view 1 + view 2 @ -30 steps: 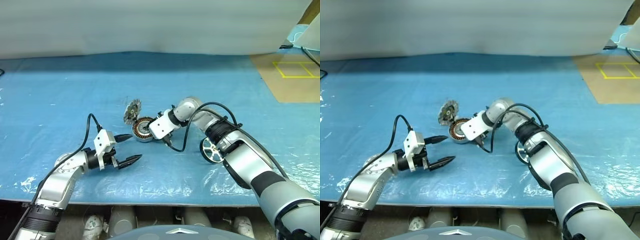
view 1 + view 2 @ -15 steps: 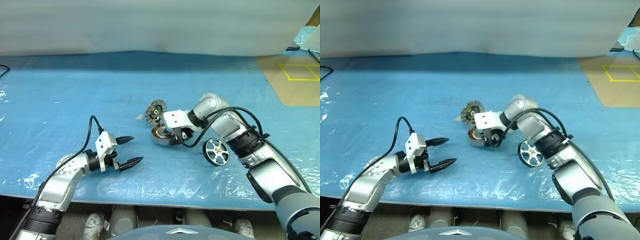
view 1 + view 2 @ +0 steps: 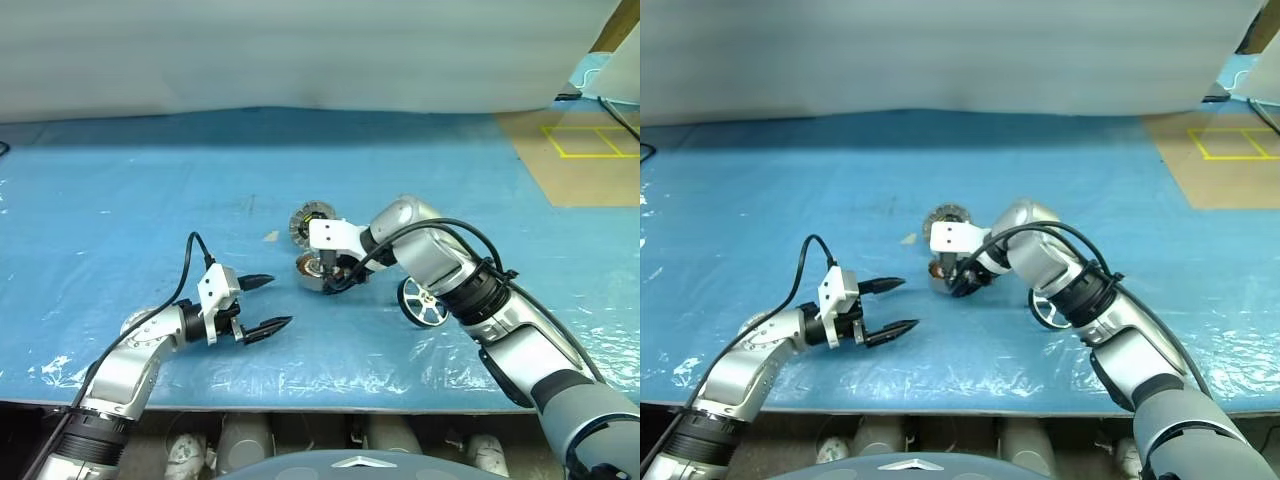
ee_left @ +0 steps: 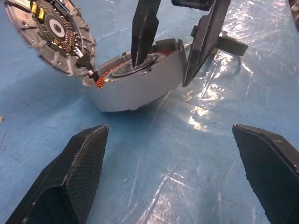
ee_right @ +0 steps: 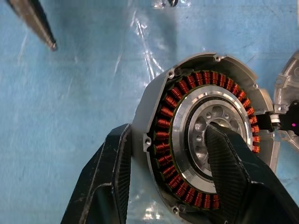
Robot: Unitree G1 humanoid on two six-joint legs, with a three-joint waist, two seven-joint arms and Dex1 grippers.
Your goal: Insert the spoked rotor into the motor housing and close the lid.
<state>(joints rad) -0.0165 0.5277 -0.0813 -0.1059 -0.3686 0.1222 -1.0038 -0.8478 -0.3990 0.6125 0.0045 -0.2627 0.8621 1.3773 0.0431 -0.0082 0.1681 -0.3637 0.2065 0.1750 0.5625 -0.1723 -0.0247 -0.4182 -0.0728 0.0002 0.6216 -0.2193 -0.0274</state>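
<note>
Two black-fingered grippers were over the blue plastic-covered table (image 3: 120, 180). The right gripper (image 5: 168, 177) clamped the wall of the round grey metal motor housing (image 5: 196, 140) with its ring of copper-brown windings, one finger outside and one in its silver centre, and the housing looked tipped up. The round grey lid (image 4: 49, 32) leaned open beside the housing, seemingly joined to it at the rim. The dark-rimmed wheel with shiny silver spokes, the spoked rotor (image 3: 422, 303), stood on edge near the housing, on the right arm's side. The left gripper (image 3: 262, 304) waited near the housing with its fingers wide apart, holding nothing. I think the rotor was not in yet, and the lid was not yet closed.
</note>
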